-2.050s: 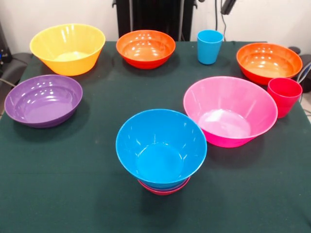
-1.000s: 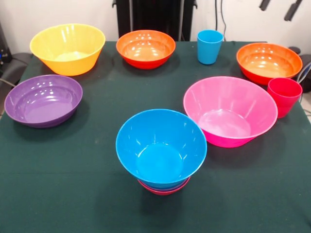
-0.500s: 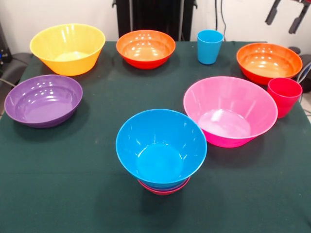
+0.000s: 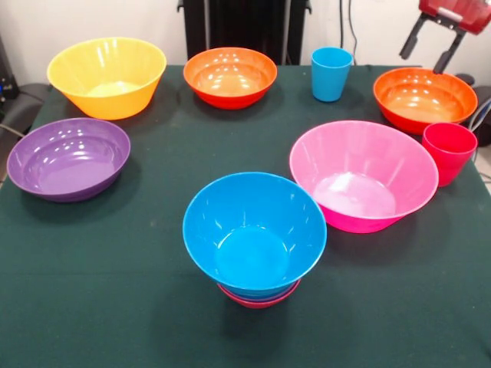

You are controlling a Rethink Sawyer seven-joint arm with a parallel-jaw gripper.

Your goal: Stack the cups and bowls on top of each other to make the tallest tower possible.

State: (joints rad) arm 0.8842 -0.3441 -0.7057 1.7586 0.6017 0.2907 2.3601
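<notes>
Green table (image 4: 153,322), claw (image 4: 423,60) spread above orange-red bowl (image 4: 424,98)

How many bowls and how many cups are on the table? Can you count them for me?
Bowls I can see: 7. They are yellow, purple, pink, two orange, and the stack: a blue bowl over a reddish one; any between them is hidden.
Cups: 2, blue and red.
Total: 9.
</notes>
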